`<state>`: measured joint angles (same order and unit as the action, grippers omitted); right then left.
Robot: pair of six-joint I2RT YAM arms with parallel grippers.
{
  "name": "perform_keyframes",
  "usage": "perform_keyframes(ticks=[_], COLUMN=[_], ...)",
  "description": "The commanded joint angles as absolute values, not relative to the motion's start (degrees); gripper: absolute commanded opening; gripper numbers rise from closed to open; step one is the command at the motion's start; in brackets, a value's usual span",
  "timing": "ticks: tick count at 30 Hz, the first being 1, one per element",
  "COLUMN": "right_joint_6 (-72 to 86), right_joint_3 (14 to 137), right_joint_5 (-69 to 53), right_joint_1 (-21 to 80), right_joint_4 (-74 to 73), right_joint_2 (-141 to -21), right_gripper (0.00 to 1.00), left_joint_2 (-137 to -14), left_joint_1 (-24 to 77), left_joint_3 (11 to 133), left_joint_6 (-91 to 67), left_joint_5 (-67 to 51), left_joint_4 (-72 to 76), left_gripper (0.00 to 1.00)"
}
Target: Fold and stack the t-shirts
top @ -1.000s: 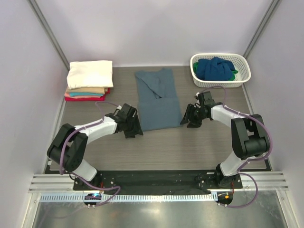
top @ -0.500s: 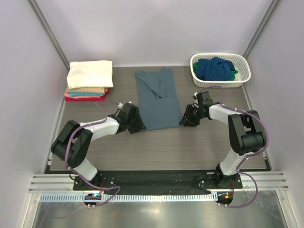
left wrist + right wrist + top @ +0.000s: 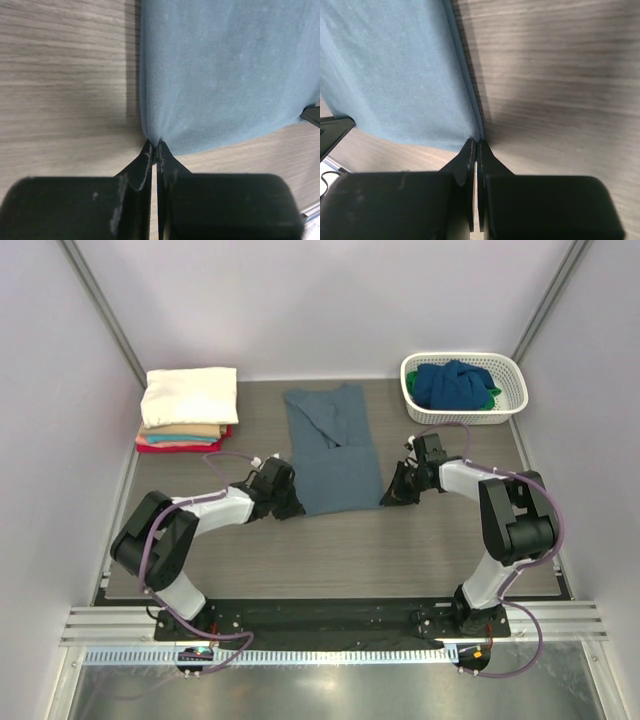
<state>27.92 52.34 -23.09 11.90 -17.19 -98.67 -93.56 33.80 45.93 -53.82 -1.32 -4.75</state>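
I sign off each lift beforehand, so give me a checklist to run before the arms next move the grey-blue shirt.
1. Left gripper shut at the near-left corner of the slate grey-blue cloth t-shirt: ok.
2. Right gripper shut at its near-right corner: ok.
3. Cloth truly pinched between the fingers: cannot tell.
4. Shirt flat, sides folded in: ok.
5. White plastic lattice basket and stack of folded cream, tan and red shirts apart from it: ok.
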Motion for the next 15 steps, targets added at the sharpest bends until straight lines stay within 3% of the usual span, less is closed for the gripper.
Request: perform_keyframes(ticks=[1,9,15], right_joint_6=[28.0,30.8,32.8], right_joint_3=[51.2,45.4,44.8], right_joint_5=[-23.3,-21.5,-19.8], right_joint_1=[12.2,12.9,13.3], right_joint_4=[-18.5,-30.7,-43.9], right_joint_2=[-92.7,-71.0,-54.8], right_gripper=[0.01,0.01,0.01], left_joint_2=[-87.6,-70.7,-63.1], left_joint_1=[35.8,45.2,57.8], left_joint_3=[45.6,45.1,49.8], left_joint_6=[-53.4,-58.0,-64.1], left_joint_5=[1.2,6.8,14.4], left_joint_4=[-7.6,-22.3,-36.7], left_gripper=[0.00,0.00,0.00])
